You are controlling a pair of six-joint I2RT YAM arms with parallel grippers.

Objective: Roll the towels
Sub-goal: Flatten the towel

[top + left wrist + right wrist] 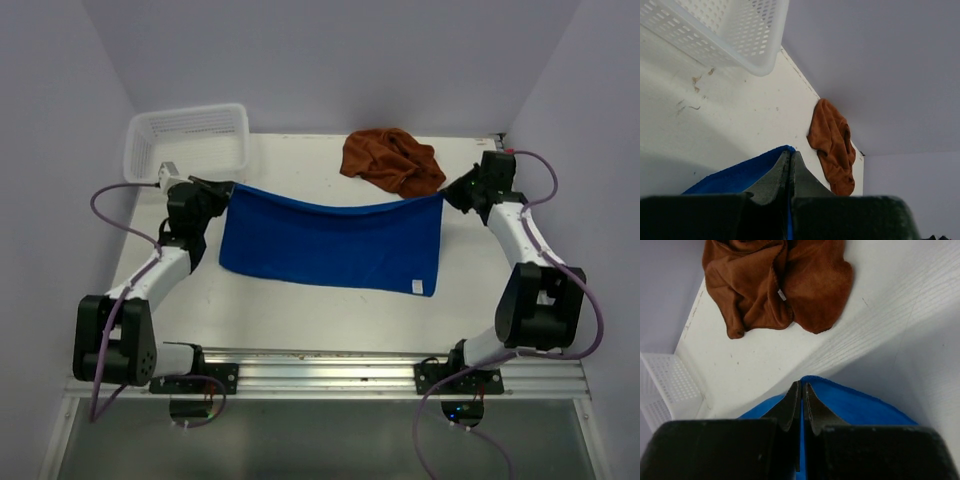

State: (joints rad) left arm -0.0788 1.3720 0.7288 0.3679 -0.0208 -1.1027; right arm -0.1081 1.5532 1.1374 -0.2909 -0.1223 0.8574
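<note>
Stretching between both arms in the overhead view, the blue towel (330,245) is spread wide over the white counter (300,315). Its far edge sags in a shallow curve between the two far corners. The left hand (222,190) is clenched on the far left corner and the right hand (447,195) on the far right corner. A small white tag (413,287) shows at the near right corner. The brown towel (392,160) lies crumpled at the far edge of the counter, just beyond the blue one and apart from it. A white mesh basket (188,140) sits at the far left corner.

From the left wrist, the left hand (790,156) has its fingers pressed together with blue towel (740,175) pinched between them. The brown towel (832,145) is bunched against the back wall, and the basket (740,30) is at upper left.

From the right wrist, the right hand (801,386) likewise grips blue towel (860,407) between closed fingers. The brown towel (775,285) lies rumpled ahead, and the basket (665,385) shows at far left.
</note>
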